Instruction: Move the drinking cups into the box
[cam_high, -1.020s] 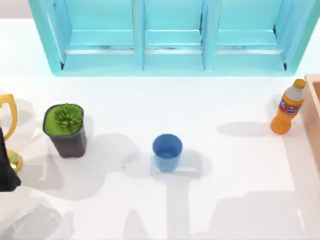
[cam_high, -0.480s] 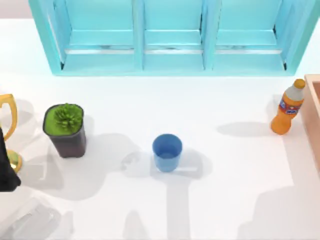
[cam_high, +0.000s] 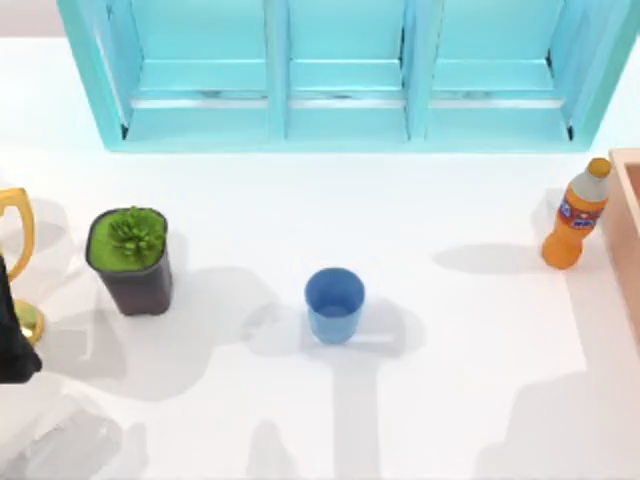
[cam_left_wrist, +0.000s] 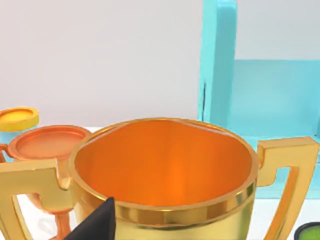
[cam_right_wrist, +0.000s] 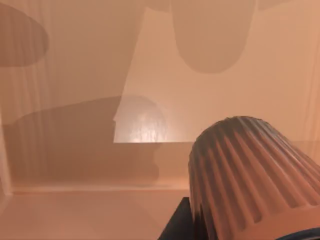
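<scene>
My right fingers (cam_right_wrist: 200, 227) grip the ribbed pinkish-brown cup (cam_right_wrist: 250, 170) inside the box (cam_right_wrist: 75, 150); my left fingers' state I cannot tell.

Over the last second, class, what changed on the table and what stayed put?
The large shadow at the lower right of the table drew back toward the right edge, near the box. The blue cup, plant pot, orange bottle, cabinet and the left arm by the gold trophy stayed put.
</scene>
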